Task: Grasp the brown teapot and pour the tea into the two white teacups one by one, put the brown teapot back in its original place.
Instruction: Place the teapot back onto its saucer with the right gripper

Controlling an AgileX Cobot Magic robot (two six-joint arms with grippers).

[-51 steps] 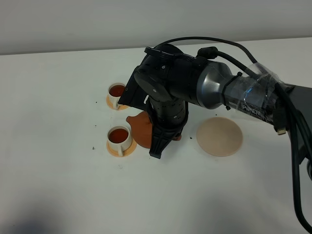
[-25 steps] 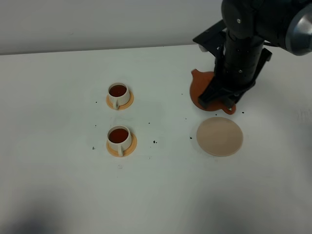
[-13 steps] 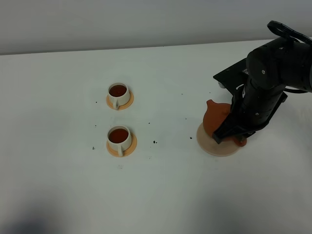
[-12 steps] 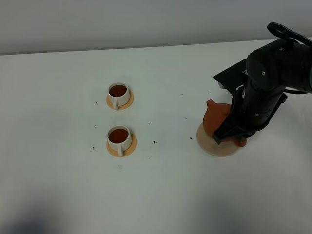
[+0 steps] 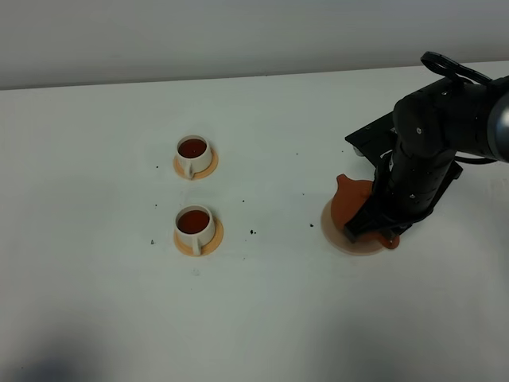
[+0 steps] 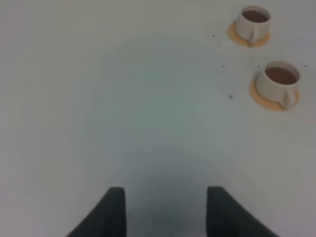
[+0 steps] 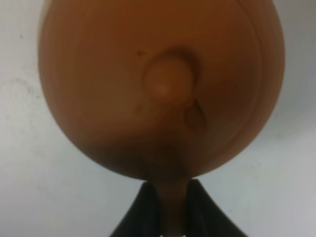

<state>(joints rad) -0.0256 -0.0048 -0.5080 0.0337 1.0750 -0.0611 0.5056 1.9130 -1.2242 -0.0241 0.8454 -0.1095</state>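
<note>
Pinching the loop handle of the brown teapot (image 7: 160, 89) between its two dark fingers (image 7: 148, 207), the right tool (image 7: 168, 210) held the pot from directly above, the knobbed lid (image 7: 165, 81) facing the wrist camera. In the exterior high view the right tool (image 5: 380, 227) stood over the pale beige coaster (image 5: 332, 237), and the brown teapot (image 5: 350, 200) sat low on that coaster with its spout toward the two white teacups; whether its base fully touched the coaster could not be told. Half a second before, the pot was at nearly the same spot but slightly higher and more tilted; one second before, it hung beyond the far edge of the coaster; two seconds before, it was beside the nearer cup.

The left tool (image 6: 165, 212) was spread, its two fingers (image 6: 111, 212) apart with only bare white desk (image 6: 123, 108) between them.

The two white teacups (image 5: 194, 154) remained well to the left of the coaster, unchanged across all frames. The farther cup and the nearer cup (image 5: 193, 224) each rested on a small orange disc (image 5: 209, 238) and each held dark reddish tea. Small dark specks (image 5: 252, 232) lay on the desk (image 5: 95, 159) between cups and coaster.
</note>
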